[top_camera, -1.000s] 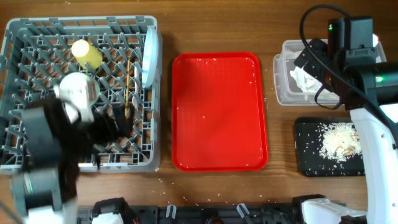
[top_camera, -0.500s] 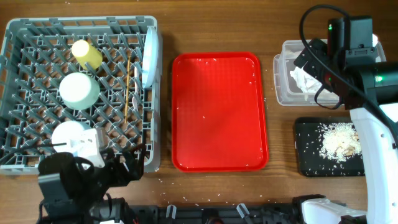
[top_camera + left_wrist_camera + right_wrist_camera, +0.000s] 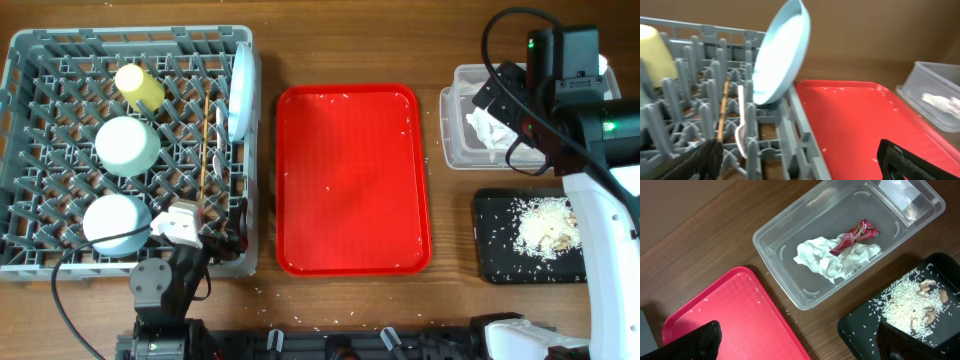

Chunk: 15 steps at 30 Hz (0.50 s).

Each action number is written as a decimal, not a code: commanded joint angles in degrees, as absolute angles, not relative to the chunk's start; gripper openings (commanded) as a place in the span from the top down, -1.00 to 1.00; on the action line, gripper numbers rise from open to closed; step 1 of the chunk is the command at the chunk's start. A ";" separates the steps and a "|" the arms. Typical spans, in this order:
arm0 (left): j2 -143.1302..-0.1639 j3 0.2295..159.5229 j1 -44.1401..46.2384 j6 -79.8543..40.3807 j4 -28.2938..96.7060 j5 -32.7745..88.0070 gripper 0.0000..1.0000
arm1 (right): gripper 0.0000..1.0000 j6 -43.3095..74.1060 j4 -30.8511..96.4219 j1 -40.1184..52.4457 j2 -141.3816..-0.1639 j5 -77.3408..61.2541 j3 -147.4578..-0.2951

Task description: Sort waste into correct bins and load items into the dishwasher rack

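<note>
**Overhead view.** A large square grey plastic dishwasher rack (image 3: 60,38) fills the left side of the brown wooden table (image 3: 350,50). It holds:
- a yellow cup (image 3: 138,86) lying on its side near the back;
- one small pale bowl (image 3: 127,146) just in front of the cup;
- a second small pale bowl (image 3: 115,222) near the front wall;
- thin wooden chopsticks (image 3: 206,140) lying between the pegs;
- a pale blue-green round plate (image 3: 240,90) standing on edge, tilted, at the right wall.

A red rectangular serving tray (image 3: 352,178), speckled with stray grains, lies at centre. At right, a clear plastic rectangular tub (image 3: 452,150) sits behind a shallow black rectangular tray (image 3: 492,262).

**Left wrist view.** A white plastic spoon (image 3: 741,127) rests among the pegs beside the chopsticks, below the plate. The left gripper (image 3: 800,150) hangs over the rack's right edge, its fingers spread wide with nothing between them.

**Right wrist view.**
- The tub contains a crumpled white paper napkin (image 3: 832,262), with a crinkled red snack wrapper (image 3: 856,234) lying on it.
- The wrapper's print is too small to read.
- A white label (image 3: 900,194) at the tub's far corner is blurred.
- Whitish-beige rice scraps (image 3: 902,302) are heaped on the black tray.
- The right gripper (image 3: 797,340) hovers above the tub, its fingers parted and empty.
</note>
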State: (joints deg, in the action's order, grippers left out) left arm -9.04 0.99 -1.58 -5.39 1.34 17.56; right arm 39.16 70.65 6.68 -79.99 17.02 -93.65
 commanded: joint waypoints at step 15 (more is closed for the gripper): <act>-0.34 0.36 -0.10 -4.73 3.81 6.94 -1.00 | -0.99 39.03 70.54 6.50 -80.31 17.96 -94.11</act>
